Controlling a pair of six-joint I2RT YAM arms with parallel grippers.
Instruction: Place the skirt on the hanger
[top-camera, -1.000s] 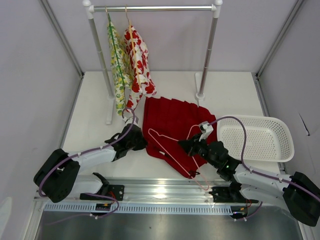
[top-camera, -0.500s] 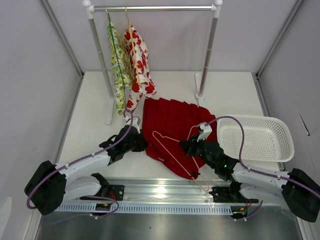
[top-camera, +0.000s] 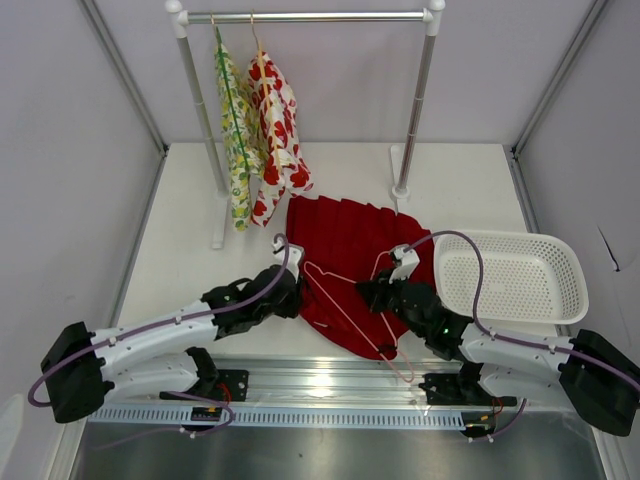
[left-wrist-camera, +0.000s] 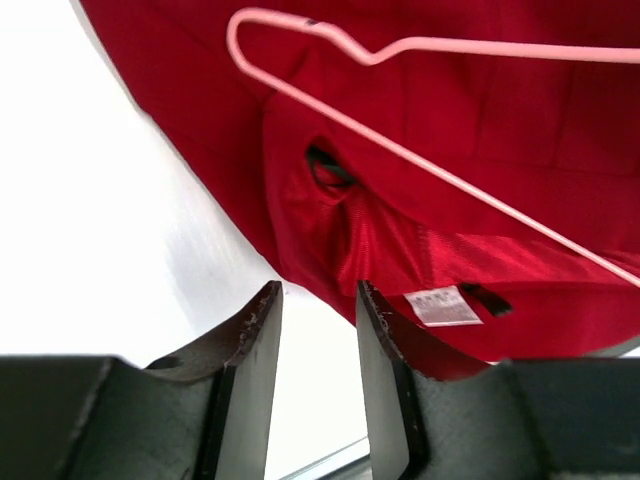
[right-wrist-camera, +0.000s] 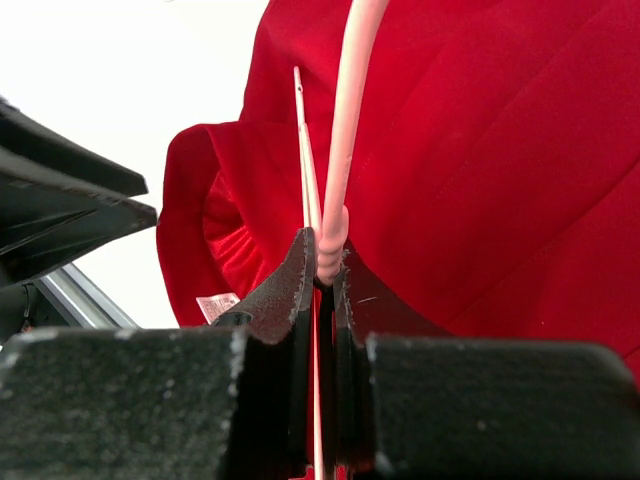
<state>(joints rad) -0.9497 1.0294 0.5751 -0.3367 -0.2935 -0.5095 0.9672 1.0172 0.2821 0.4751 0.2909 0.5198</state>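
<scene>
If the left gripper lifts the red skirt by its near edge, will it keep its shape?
Probably not: the skirt lies in soft pleats with its near edge folded over, so it looks floppy. The cloth seems thin, likely light. The sheen near the label hints at a slick lining that might slip from the left gripper.

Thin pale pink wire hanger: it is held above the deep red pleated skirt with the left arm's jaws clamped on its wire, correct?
No. It is the right gripper that holds the thin pale pink wire hanger, jaws shut on its wire, as the right wrist view shows. It is held above the deep red pleated skirt.
</scene>
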